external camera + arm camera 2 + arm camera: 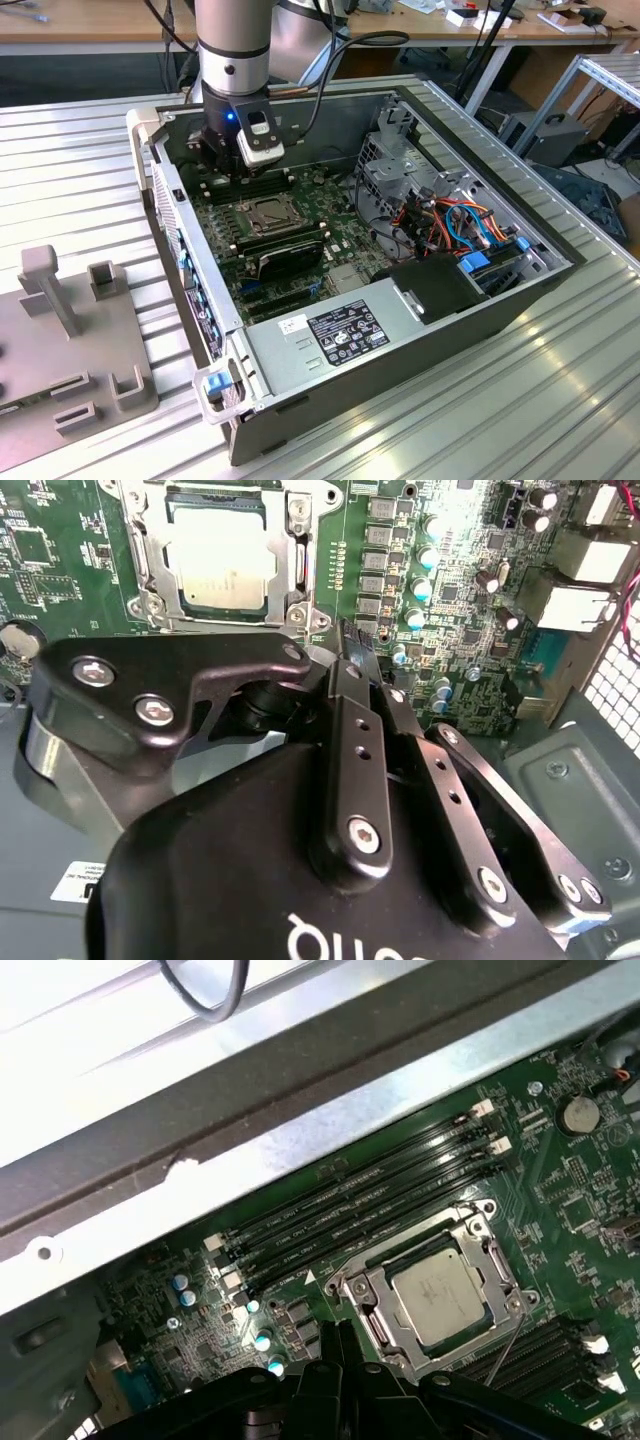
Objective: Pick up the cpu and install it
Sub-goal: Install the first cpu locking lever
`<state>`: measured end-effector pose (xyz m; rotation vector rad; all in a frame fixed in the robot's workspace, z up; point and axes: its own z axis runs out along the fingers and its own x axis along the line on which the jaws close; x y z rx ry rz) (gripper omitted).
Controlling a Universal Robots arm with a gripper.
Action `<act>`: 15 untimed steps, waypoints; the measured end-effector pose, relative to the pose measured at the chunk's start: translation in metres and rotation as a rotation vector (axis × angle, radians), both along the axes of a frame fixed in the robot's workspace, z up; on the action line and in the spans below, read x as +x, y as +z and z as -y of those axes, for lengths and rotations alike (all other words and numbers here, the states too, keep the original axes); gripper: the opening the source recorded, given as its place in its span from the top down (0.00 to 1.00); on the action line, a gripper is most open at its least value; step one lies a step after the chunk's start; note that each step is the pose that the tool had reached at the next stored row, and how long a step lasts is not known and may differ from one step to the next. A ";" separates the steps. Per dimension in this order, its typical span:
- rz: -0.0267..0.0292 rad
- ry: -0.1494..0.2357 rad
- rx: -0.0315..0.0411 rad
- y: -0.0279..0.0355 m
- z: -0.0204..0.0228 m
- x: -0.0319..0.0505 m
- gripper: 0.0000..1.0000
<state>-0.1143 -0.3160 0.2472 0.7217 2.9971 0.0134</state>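
The gripper hangs with jaws together, holding nothing, just beside the socket frame. The cpu lies inside that frame. Memory slots run alongside.

The cpu, a dull silver-grey square, lies flat within its socket frame, left of centre in the exterior view.

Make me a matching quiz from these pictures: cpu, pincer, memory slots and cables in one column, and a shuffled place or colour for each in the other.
1 cpu
2 pincer
3 memory slots
4 cables

A orange and blue
B lying in the socket
C over the board, beside the socket
D long, black, side by side

Pairs: 1-B, 2-C, 3-D, 4-A
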 end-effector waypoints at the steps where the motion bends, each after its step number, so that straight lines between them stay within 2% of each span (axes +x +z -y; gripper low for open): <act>1: 0.0000 0.000 0.0000 0.0000 0.0000 0.0000 0.89; 15: 0.0000 0.008 0.0000 0.0000 0.0000 0.0000 0.89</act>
